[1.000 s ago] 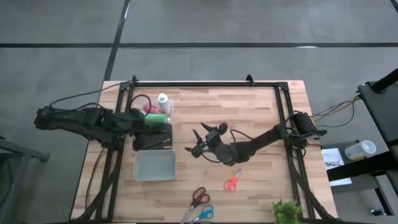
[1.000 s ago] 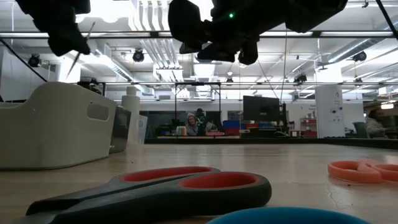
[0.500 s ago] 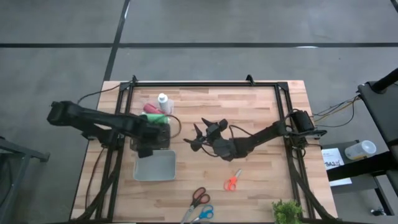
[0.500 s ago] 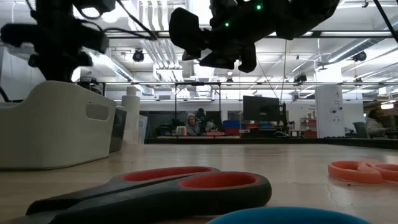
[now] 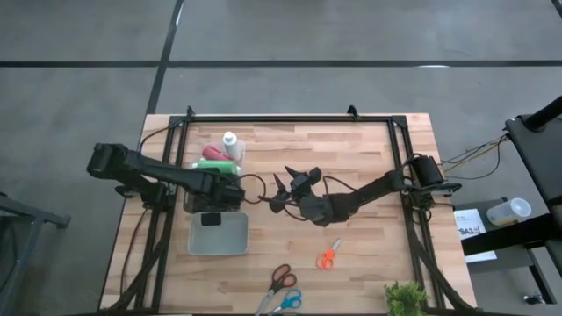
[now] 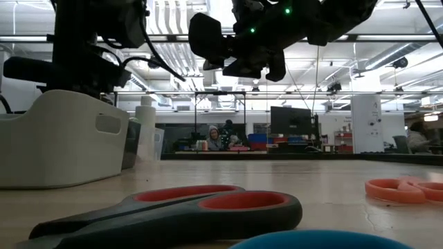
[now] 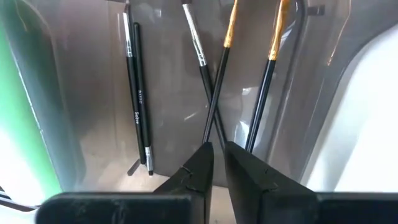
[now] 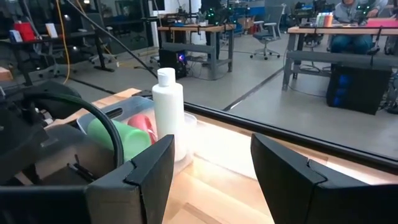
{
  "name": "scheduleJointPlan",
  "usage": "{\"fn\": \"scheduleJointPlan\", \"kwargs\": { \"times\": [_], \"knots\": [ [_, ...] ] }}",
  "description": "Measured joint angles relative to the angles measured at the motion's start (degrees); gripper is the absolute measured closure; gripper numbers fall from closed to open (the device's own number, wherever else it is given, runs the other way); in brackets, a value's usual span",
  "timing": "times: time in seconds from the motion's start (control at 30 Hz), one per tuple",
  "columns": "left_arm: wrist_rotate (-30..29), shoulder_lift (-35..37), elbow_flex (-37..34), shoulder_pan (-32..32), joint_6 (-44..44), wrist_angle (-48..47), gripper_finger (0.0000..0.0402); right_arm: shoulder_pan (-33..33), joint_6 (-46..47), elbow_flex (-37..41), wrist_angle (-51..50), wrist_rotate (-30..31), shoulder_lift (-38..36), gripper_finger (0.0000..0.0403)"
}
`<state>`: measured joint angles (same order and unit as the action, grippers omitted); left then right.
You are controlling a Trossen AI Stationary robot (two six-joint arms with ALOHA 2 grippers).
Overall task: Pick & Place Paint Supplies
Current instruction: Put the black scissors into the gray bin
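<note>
Item: 5 thin brushes, black and brown-handled point(image 7: 214, 93), lying in a clear plastic tray point(image 7: 87, 93) at the table's left, their long axes running straight away from the left gripper point(image 7: 217, 163), 2 of them crossed just beyond its tips. Left gripper hangs directly over them, fingers point(image 7: 200, 163) a narrow slit apart and clamped on nothing, so it is by far the nearer tool. Right gripper point(image 5: 283, 197) waits mid-table, jaws parted and empty, facing the white point(image 8: 168, 107), green point(image 8: 117, 138) and red bottles point(image 8: 142, 124).
</note>
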<state>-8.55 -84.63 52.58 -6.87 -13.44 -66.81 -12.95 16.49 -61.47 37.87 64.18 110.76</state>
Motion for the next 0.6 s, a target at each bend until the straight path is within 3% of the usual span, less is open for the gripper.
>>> {"fn": "scheduleJointPlan", "kwargs": {
  "times": [0.4, 0.6],
  "knots": [
    [0.02, 3.22, 0.19, 0.02, -0.18, 2.08, 0.0351, 0.0, -0.17, 0.0, 0.04, -0.13, 0.0, 0.0197],
    [0.19, 7.4, 5.94, 0.02, -3.51, 2.43, 0.0351, 0.0, -0.17, 0.0, 0.07, -0.13, 0.01, 0.0197]
  ]
}}
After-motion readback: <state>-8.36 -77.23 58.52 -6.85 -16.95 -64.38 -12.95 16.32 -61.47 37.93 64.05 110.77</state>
